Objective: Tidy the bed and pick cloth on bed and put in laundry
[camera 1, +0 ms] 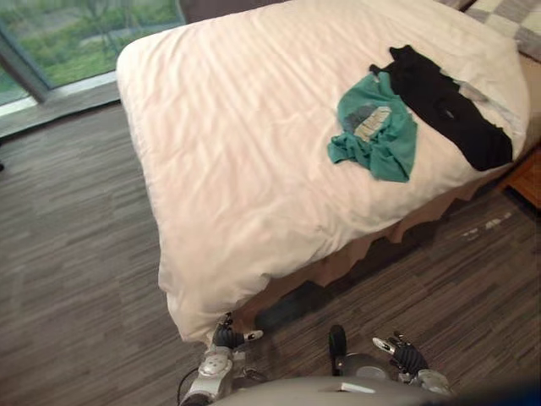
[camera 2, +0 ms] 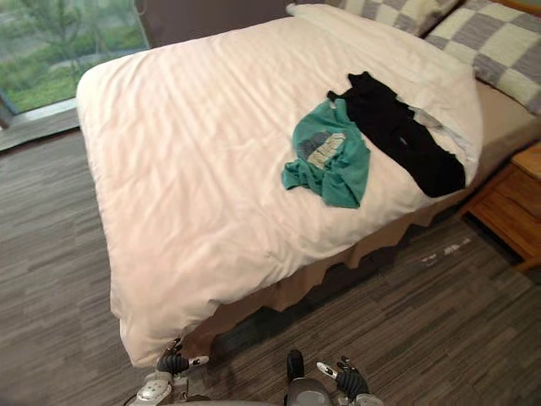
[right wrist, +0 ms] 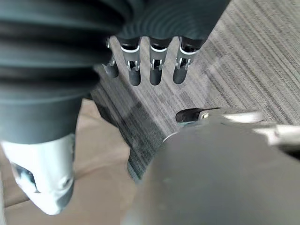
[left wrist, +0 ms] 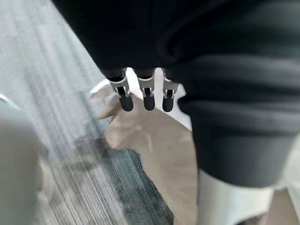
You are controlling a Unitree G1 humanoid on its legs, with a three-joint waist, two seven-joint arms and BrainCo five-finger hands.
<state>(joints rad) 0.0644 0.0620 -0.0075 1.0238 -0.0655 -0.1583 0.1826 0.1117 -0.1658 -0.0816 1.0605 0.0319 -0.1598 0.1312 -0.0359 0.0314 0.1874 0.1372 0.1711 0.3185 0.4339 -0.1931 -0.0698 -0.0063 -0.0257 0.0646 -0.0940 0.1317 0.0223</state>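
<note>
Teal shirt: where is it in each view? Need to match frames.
Left eye view: teal shirt lies right of centre on the white duvet.
Right eye view: teal shirt lies near centre on the duvet.
Left wrist view: left hand over floor and tan bed skirt.
Right wrist view: right hand over floor and bed skirt.
Shared landmark: black garment touching the shirt's right edge, in both eye views.

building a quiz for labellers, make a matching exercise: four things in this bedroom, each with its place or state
1 teal printed t-shirt
2 black fabric garment
3 grey-and-cream checked pillow
4 orange-brown wooden bedside cabinet

a on the grey plank floor beside the bed
b at the bed's head
c bunched up on the white duvet
d laid out long on the duvet

Pairs: 1-c, 2-d, 3-b, 4-a
</note>
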